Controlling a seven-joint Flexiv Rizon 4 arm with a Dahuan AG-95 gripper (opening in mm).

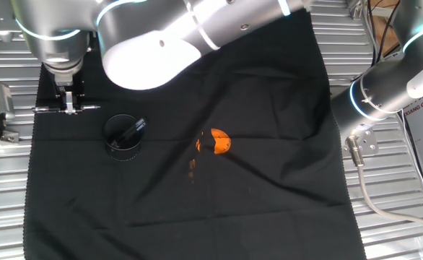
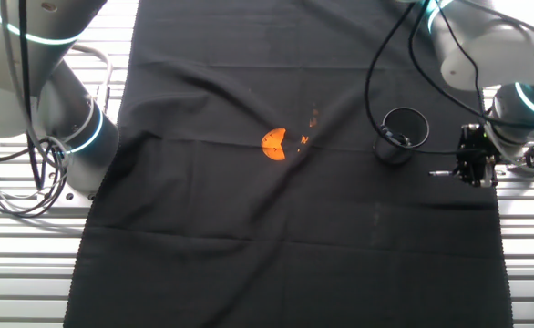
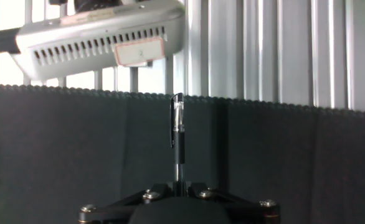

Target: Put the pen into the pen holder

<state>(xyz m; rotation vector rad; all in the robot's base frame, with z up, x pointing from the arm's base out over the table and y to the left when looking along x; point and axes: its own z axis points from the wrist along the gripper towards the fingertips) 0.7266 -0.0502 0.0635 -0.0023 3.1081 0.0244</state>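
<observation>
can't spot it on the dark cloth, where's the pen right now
The pen is gripped crosswise in the hand at the cloth's far-left edge in one fixed view, just up-left of the pen holder.

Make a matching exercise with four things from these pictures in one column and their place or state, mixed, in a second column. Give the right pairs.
Things:
1. pen
2. pen holder
3. orange object
4. dark marker

Places or states:
A. lying near the middle of the black cloth
B. held level in the jaws of the gripper
C. leaning inside the cup
D. standing on the cloth beside the gripper

Pairs: 1-B, 2-D, 3-A, 4-C
</observation>
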